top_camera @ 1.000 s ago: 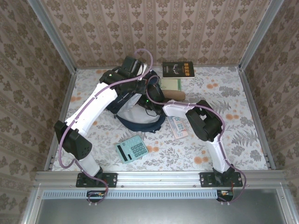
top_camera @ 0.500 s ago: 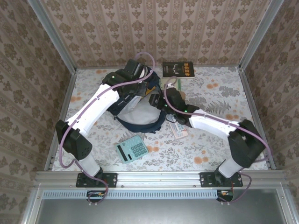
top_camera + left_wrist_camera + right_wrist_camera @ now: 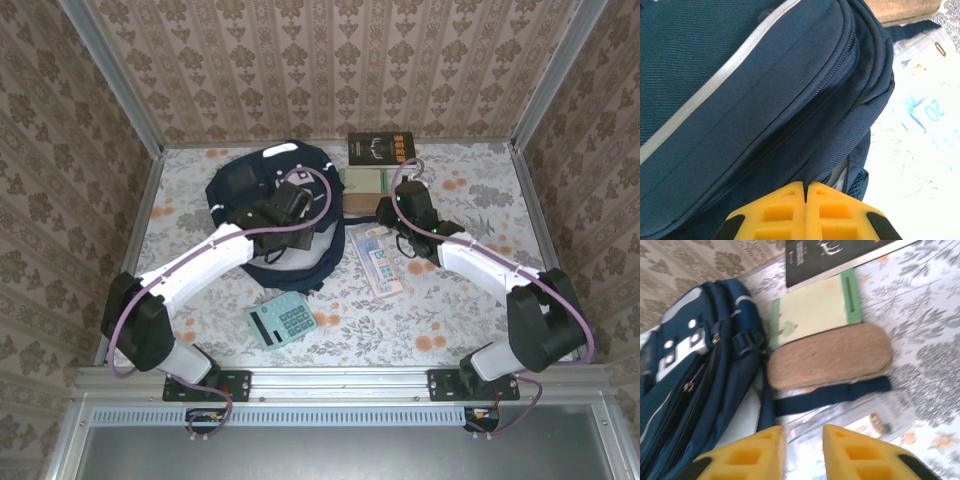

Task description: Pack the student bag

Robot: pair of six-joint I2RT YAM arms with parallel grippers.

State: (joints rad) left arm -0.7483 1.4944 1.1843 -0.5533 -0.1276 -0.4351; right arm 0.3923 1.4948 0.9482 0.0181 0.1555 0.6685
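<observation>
Hanging over the student bag [image 3: 740,100], the left hand [image 3: 805,195] has its fingers pressed together on nothing visible. The right hand [image 3: 804,434], fingers apart, is above a clear pouch [image 3: 855,412] just right of the bag, which lies a little left of centre on the tabletop [image 3: 480,310].

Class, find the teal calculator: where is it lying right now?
In the top external view, the calculator lies left of centre on the table, just below the student bag, toward the arm bases.
</observation>
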